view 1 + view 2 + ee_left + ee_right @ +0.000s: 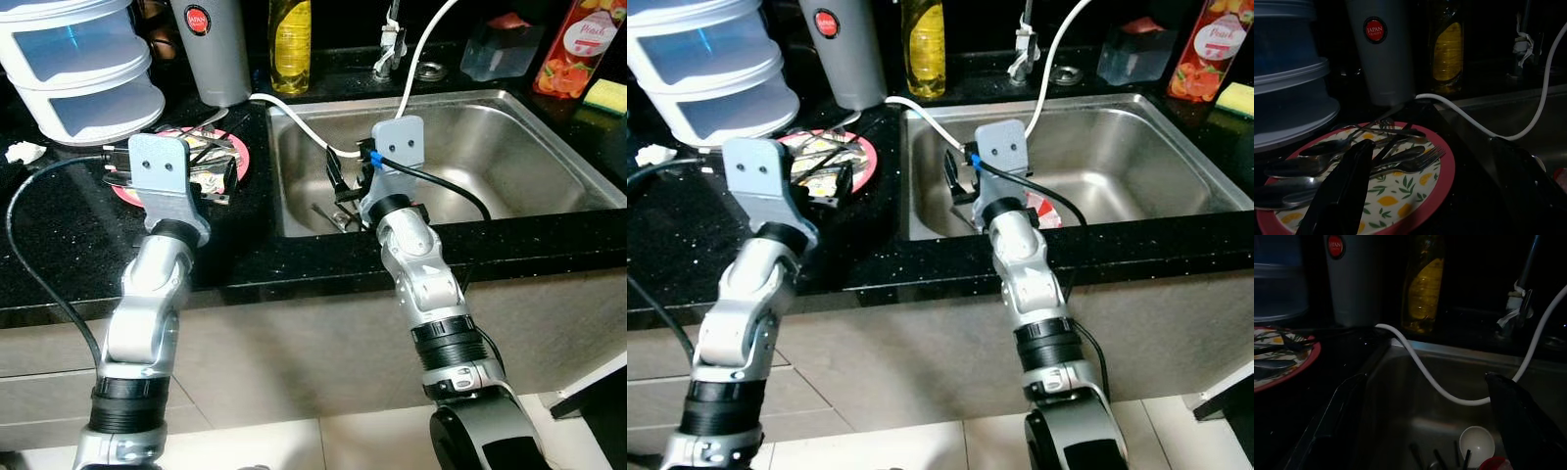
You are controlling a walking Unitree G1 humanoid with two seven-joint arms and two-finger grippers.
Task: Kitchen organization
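Note:
A pink-rimmed plate (1400,196) with a lemon print lies on the black counter left of the sink and carries several spoons and forks (1400,164). My left gripper (211,166) hovers low over that plate, open, with one black finger (1344,191) above the cutlery and nothing held. My right gripper (1425,377) hangs open over the left part of the steel sink (490,147). Beneath it in the basin lie a white spoon (1476,443), some dark utensils (328,215) and a red-and-white item (1043,211).
A white hose (304,127) runs from the faucet (392,44) across the sink's left rim. Behind stand a grey tumbler (211,49), a yellow bottle (291,44), stacked white containers (78,69), a clear tub (500,49), a juice carton (578,44) and a sponge (607,95).

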